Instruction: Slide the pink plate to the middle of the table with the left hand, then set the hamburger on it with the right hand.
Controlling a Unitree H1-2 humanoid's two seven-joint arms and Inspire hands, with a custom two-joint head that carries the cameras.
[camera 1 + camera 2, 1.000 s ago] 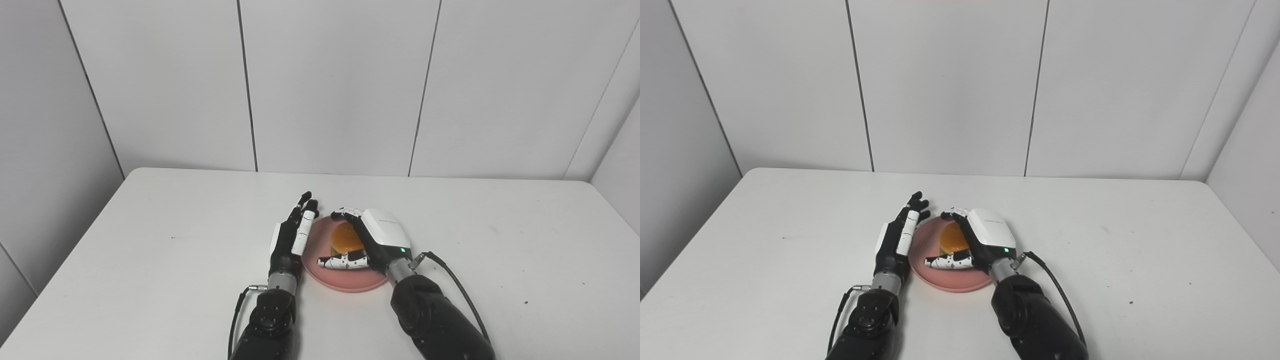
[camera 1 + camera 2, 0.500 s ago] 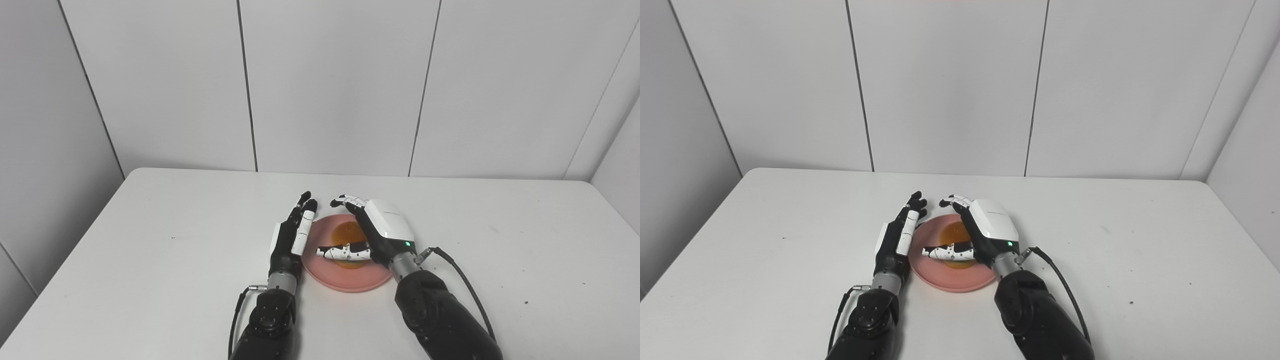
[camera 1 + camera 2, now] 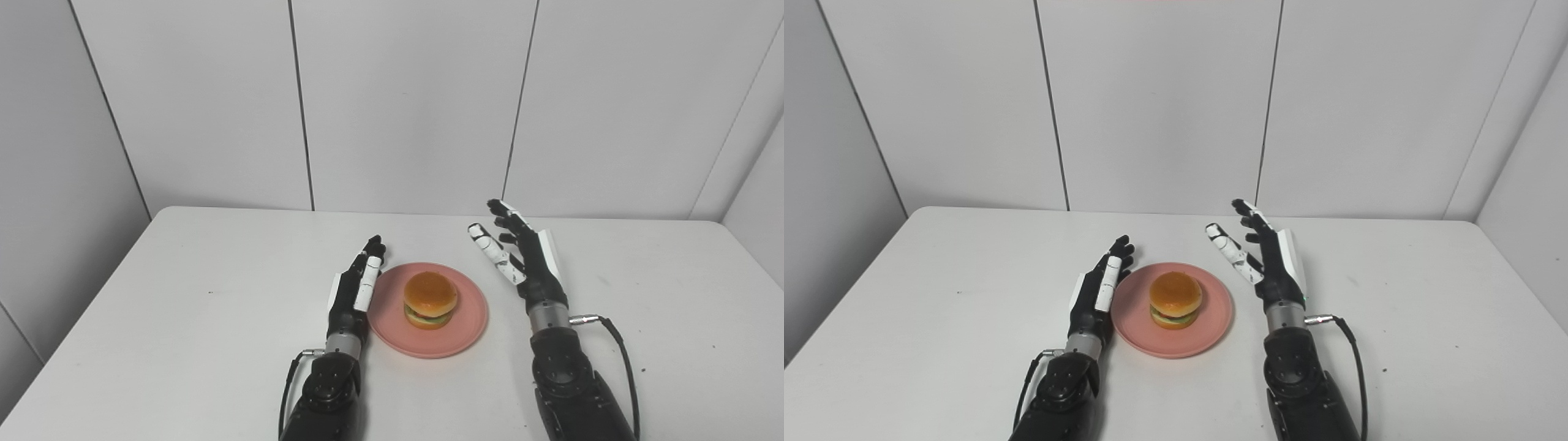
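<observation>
White bench is seen: the hamburger is set on the pink plate mid-bench, between the spread, empty left hand, touching its rim, and right hand, held apart.

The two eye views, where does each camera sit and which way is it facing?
Left eye view: on the head, left of its twin, looking down and forward over the table to the panelled wall; both forearms rise from the bottom edge.
Right eye view: beside it, facing the same way, same arms showing.
Shared: the hamburger on the pink plate, left hand at its rim, right hand open, apart.
</observation>
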